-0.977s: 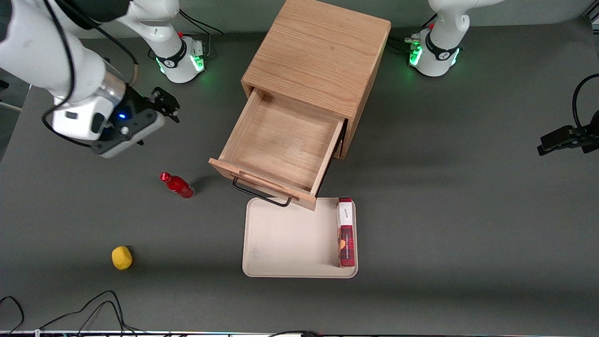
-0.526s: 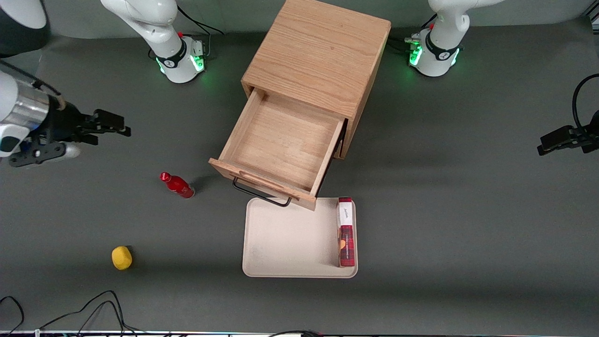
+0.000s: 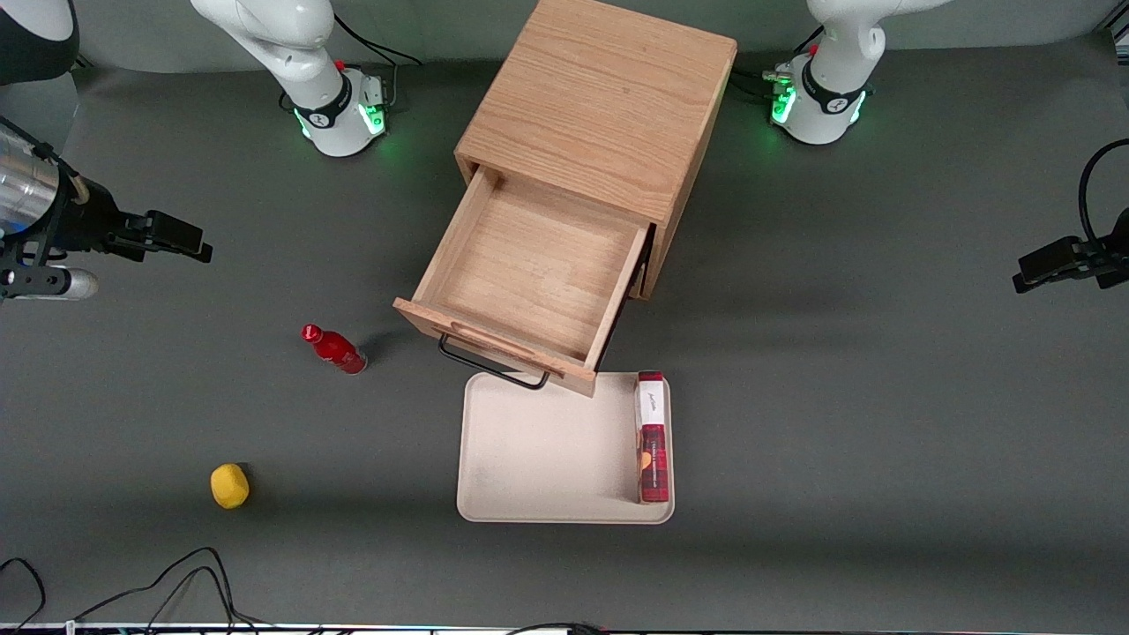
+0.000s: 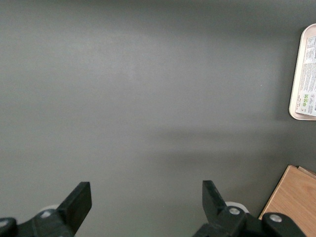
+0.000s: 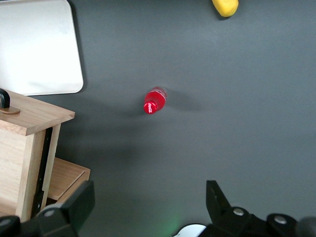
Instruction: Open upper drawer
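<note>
The upper drawer (image 3: 529, 273) stands pulled well out of the wooden cabinet (image 3: 600, 97), so the job looks finished, and the released, empty hand (image 3: 172, 236), high toward the working arm's end of the worktop (image 3: 882, 397), best keeps well apart.

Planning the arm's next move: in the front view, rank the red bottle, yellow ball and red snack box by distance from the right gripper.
From the gripper, jaws open:
1. Small red bottle, beside the upper drawer.
2. Yellow ball, nearer the camera.
3. Red snack box, on the beige tray.
</note>
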You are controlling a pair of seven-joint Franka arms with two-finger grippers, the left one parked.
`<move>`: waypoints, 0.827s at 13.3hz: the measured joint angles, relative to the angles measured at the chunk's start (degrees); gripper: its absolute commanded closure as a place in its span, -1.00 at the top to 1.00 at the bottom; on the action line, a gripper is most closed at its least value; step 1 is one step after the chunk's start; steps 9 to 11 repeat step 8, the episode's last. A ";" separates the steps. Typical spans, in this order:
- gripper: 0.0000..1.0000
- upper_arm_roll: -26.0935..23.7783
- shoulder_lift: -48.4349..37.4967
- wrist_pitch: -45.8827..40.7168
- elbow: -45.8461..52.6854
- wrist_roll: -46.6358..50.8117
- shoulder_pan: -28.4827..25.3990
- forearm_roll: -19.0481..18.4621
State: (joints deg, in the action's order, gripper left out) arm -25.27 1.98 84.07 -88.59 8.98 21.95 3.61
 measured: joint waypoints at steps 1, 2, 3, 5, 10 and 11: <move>1.00 -0.01 -0.22 -0.01 0.00 0.32 0.02 -0.05; 1.00 0.00 -0.31 -0.01 0.00 0.46 0.07 -0.05; 1.00 0.03 -0.34 -0.02 0.03 0.47 0.08 -0.05; 1.00 1.82 -0.36 -1.02 0.06 0.47 -1.68 -0.05; 1.00 15.96 -0.63 -1.90 0.14 0.48 -15.71 -0.05; 1.00 15.96 -0.63 -1.90 0.14 0.48 -15.71 -0.05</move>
